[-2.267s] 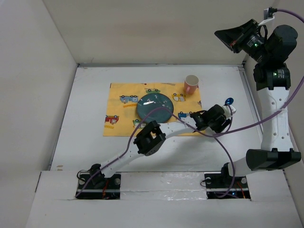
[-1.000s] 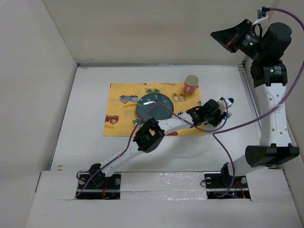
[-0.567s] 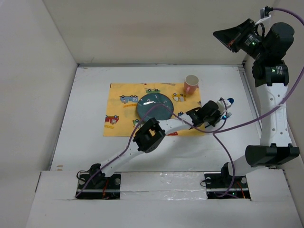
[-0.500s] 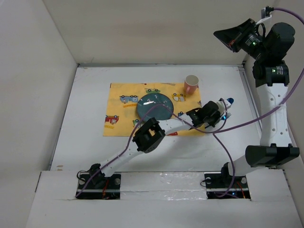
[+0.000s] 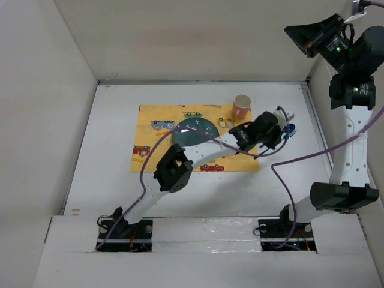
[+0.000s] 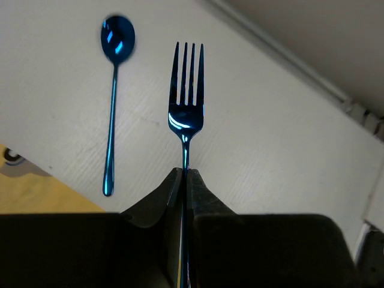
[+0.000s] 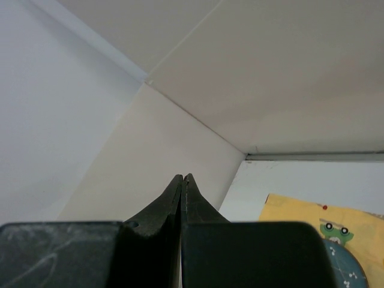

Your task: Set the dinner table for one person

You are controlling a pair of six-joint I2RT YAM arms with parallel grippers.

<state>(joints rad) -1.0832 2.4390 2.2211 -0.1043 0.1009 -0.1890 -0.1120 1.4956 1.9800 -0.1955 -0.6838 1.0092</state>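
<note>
The left gripper (image 6: 184, 174) pinches a shiny blue metal fork's (image 6: 185, 78) handle, the right gripper (image 7: 182, 178) is pressed together, and the pink cup's (image 5: 242, 106) contents are hidden.

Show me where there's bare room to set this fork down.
Free: the mat strip left of the plate; the table between mat and left wall. Crowded: right of the mat, where the spoon lies and the left gripper holds the fork; the cup takes the mat's far right corner.

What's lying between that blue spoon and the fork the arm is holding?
Nothing: the left wrist view shows only bare white table between the spoon and the fork.
</note>
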